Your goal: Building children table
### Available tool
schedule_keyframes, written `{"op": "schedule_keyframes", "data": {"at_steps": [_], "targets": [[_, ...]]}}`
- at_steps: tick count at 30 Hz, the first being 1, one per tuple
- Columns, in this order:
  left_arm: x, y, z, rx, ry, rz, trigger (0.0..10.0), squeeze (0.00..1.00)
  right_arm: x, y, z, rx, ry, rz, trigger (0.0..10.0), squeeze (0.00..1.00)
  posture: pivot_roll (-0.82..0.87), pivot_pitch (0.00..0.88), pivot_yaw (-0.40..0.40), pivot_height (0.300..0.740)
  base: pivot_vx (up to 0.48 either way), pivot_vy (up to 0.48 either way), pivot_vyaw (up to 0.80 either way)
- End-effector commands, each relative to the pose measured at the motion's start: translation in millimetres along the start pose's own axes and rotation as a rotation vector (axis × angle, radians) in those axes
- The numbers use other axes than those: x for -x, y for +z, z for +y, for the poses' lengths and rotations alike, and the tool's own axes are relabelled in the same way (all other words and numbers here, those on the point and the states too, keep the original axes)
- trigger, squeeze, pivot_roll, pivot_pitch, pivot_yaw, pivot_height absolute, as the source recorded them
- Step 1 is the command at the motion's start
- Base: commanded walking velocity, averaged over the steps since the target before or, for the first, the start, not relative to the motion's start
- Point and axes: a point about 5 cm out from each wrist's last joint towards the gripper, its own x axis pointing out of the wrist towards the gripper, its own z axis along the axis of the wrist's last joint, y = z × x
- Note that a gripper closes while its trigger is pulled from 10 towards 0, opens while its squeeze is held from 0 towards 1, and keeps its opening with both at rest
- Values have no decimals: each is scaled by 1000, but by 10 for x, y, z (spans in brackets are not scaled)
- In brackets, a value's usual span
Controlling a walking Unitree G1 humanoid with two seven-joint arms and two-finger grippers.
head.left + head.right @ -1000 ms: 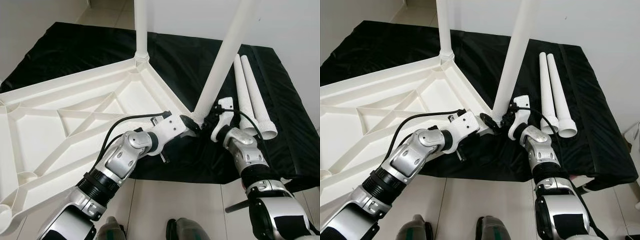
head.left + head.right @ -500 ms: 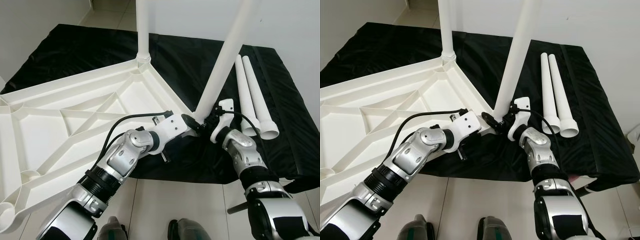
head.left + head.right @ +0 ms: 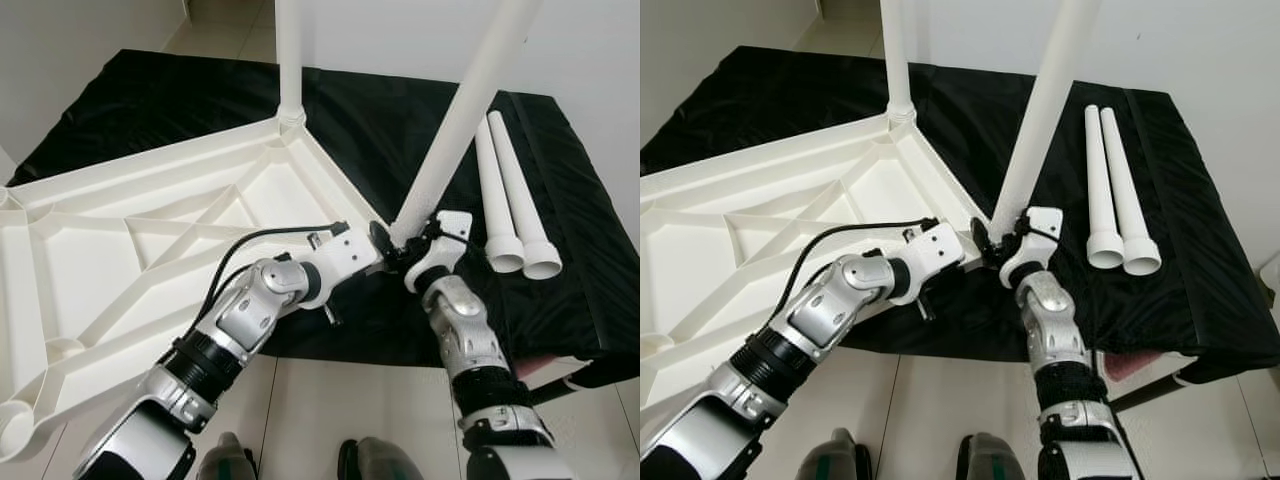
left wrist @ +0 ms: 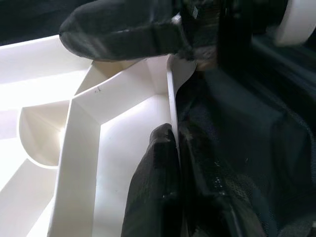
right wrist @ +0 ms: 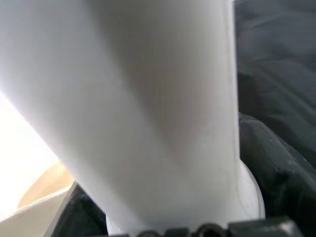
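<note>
A black cloth point(image 3: 560, 240) covers the low surface, its far edge in view near the wall. On it lies the white tabletop point(image 3: 150, 235), underside up with its ribs showing, its left end running out of the picture. One table leg point(image 3: 289, 60) stands upright in the far corner socket, its top cut off. A second leg point(image 3: 460, 120) leans at the near right corner, tilted to the right, its upper end also out of frame. Two spare legs point(image 3: 510, 200) lie side by side on the cloth to the right, touching each other. The right gripper point(image 3: 405, 250) is clamped around the base of the leaning leg; the right wrist view is so close that the leg is a white blur. The left gripper point(image 3: 378, 243) pinches the tabletop's corner rim, one finger point(image 4: 153, 197) inside the wall and one outside. Where the leg's foot meets the socket is hidden behind the fingers.
</note>
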Motion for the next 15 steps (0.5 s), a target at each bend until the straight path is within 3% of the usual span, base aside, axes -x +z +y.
{"op": "schedule_keyframes", "data": {"at_steps": [1, 6, 12, 13, 14, 15], "targets": [[-42, 12, -102, -25, -98, 1, 10000, 0, 5, 99, 17, 0, -48, -52, 0, 0, -116, 0, -10, 740, 0, 0, 0], [-40, 7, -92, -20, -90, 1, 10000, 0, 51, 57, 187, -24, -39, -28, 0, 0, -105, 0, -16, 740, 0, 0, 0], [-28, 3, -77, -21, -86, 1, 10000, 0, 26, 98, 105, -6, -71, -23, 0, 0, -104, 0, -14, 740, 0, 0, 0], [-26, 5, -74, -21, -83, 1, 10000, 0, 12, 109, 24, -16, -83, -11, 10000, 0, -102, 0, -16, 740, 0, 0, 0], [-26, 5, -74, -21, -83, 1, 10000, 0, 12, 109, 24, -16, -83, -11, 10000, 0, -102, 0, -16, 740, 0, 0, 0], [-25, 5, -74, -21, -82, 1, 10000, 0, 12, 119, 2, -21, -87, -11, 10000, 1000, -101, 0, -16, 740, 0, 0, 0]]}}
